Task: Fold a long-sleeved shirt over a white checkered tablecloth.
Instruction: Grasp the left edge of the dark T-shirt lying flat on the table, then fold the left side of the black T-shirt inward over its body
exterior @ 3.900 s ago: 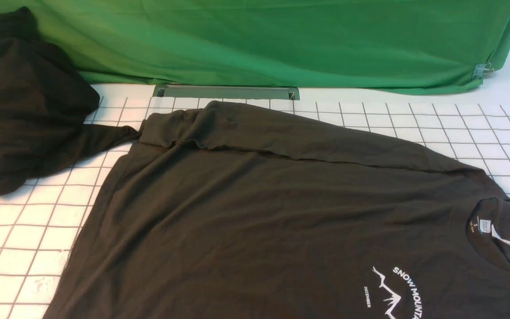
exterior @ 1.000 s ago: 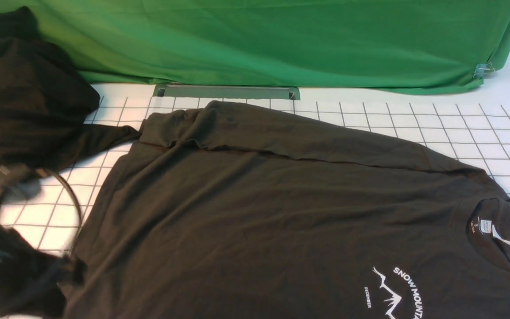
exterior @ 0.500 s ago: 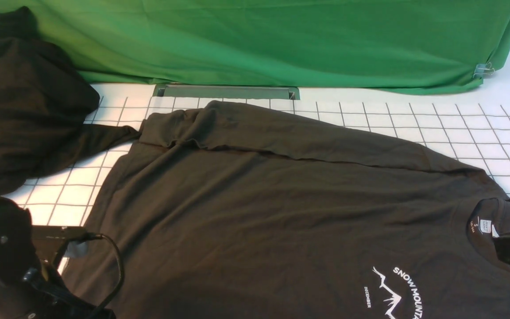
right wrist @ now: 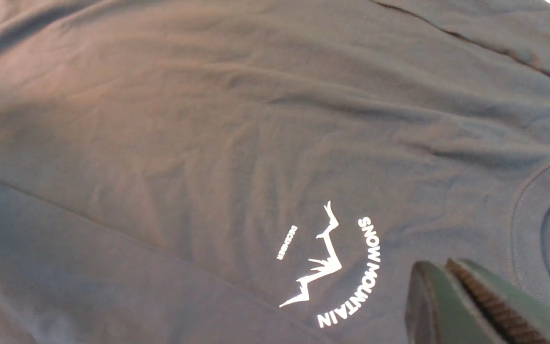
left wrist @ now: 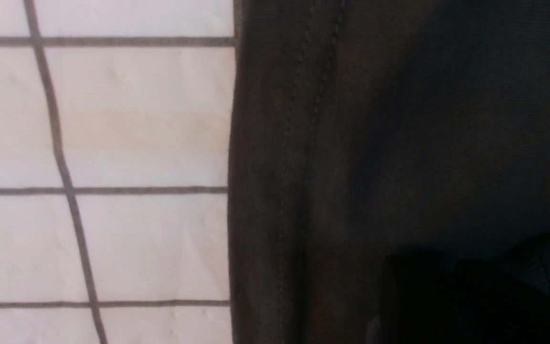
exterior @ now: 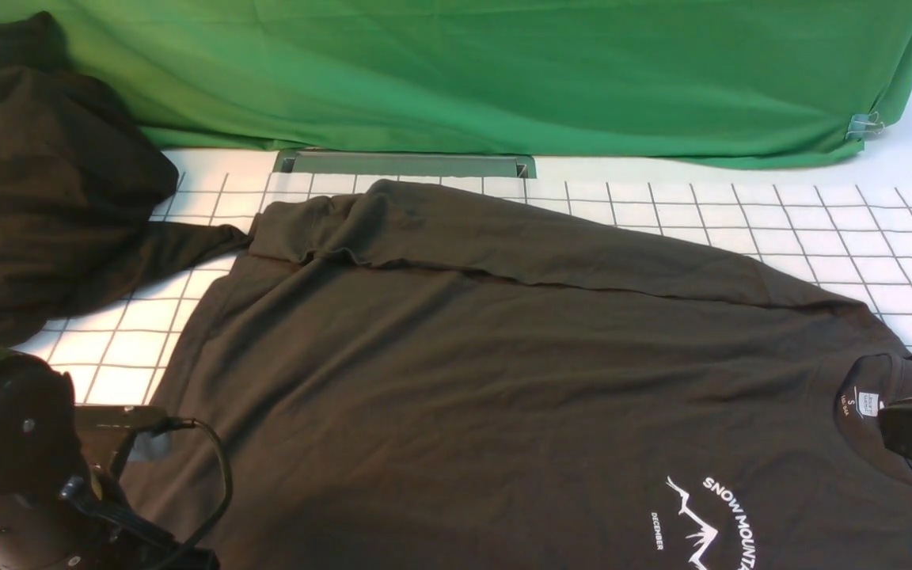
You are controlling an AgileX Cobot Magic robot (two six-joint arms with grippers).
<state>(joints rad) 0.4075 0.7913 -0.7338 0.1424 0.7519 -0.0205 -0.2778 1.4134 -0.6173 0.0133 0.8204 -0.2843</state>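
Staged robot test bench — a laboratory setting. Evidence: a plain green fabric backdrop (exterior: 503, 79) hung across twelve o'clock, pinned at two o'clock by a binder clip (exterior: 864, 125); a white checkered tablecloth (exterior: 820, 229), ruled into small squares, covering the work surface; a black left robot arm (exterior: 13, 427) with loose cable (exterior: 228, 483) at eight o'clock.

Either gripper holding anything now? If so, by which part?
Right gripper: shut, nothing between its jaws, above the long-sleeved shirt near the collar. Left gripper: at the shirt's hem edge; a hold cannot be told.
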